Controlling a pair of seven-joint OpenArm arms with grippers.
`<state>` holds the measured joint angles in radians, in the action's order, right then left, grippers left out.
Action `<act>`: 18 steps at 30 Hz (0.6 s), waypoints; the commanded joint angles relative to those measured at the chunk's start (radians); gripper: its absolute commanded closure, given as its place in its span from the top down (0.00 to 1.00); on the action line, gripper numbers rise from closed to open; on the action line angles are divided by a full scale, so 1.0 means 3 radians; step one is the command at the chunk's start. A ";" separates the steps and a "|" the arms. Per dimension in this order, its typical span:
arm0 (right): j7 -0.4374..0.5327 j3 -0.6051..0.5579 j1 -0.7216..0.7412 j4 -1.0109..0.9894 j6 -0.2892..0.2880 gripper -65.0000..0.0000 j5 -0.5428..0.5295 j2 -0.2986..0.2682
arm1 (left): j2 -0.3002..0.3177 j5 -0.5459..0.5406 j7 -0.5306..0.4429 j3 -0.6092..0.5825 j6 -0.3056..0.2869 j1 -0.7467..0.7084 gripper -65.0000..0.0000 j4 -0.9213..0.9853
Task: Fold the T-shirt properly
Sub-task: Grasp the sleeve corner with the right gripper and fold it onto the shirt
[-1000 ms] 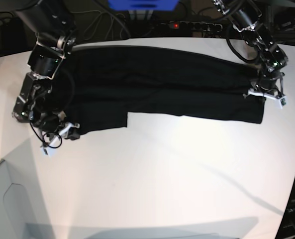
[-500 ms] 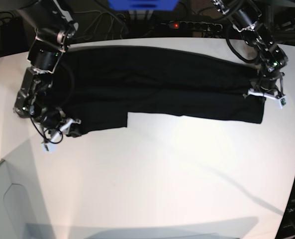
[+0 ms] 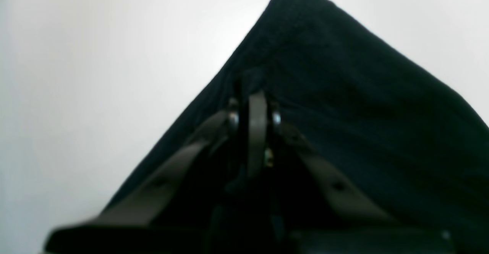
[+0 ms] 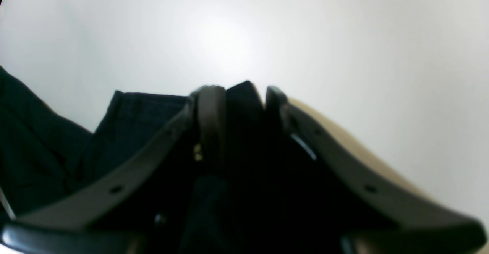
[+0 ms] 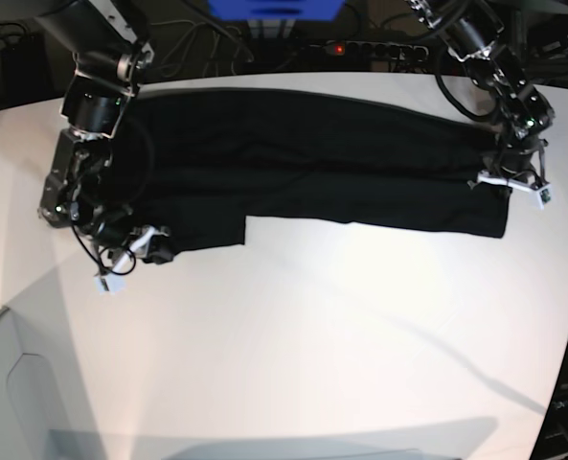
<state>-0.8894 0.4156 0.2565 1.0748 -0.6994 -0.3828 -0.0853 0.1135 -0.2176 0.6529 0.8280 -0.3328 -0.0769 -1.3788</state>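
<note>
The T-shirt [image 5: 312,163] lies spread as a long black band across the far part of the white surface [image 5: 312,335], plain side up, stretched between the two hands. The left hand [image 5: 515,182] sits at one end of the cloth; in its wrist view the fingers [image 3: 256,128] are pressed together, closed on a fold of black fabric that spreads away beyond the tips. The right hand [image 5: 130,255] is at the opposite end, at the near corner of the shirt. Its wrist view shows the fingers [image 4: 209,109] partly apart with dark cloth bunched between them, about to grip the T-shirt's edge. More fabric lies just beside that hand, bare surface beyond it.
</note>
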 commanded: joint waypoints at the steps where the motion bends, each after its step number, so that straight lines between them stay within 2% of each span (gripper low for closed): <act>1: -0.0429 -0.0033 -0.0075 -0.0051 0.0004 0.23 0.0378 0.0005 | 0.0013 0.0048 0.0112 0.0004 0.0043 -0.0002 0.00 -0.0015; 5: -0.0429 -0.0104 -0.0075 -0.0051 0.0004 0.00 0.0389 0.0000 | 0.0013 0.0043 0.0112 0.0004 0.0043 -0.0002 0.00 -0.0015; 12: -0.0495 -0.0171 -0.0075 0.0097 0.0004 0.00 0.0378 -0.0015 | 0.0013 0.0043 0.0112 0.0004 0.0043 -0.0007 0.00 -0.0015; 18: -0.0577 -0.0166 -0.0351 0.1033 0.0004 0.00 0.0378 -0.0030 | 0.0013 0.0043 0.0112 0.0004 0.0043 -0.0012 0.00 -0.0015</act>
<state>-1.0489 0.3653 0.1364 1.3808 -0.7029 -0.2760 -0.0834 0.1135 -0.2211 0.6533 0.8288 -0.3332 -0.0776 -1.3788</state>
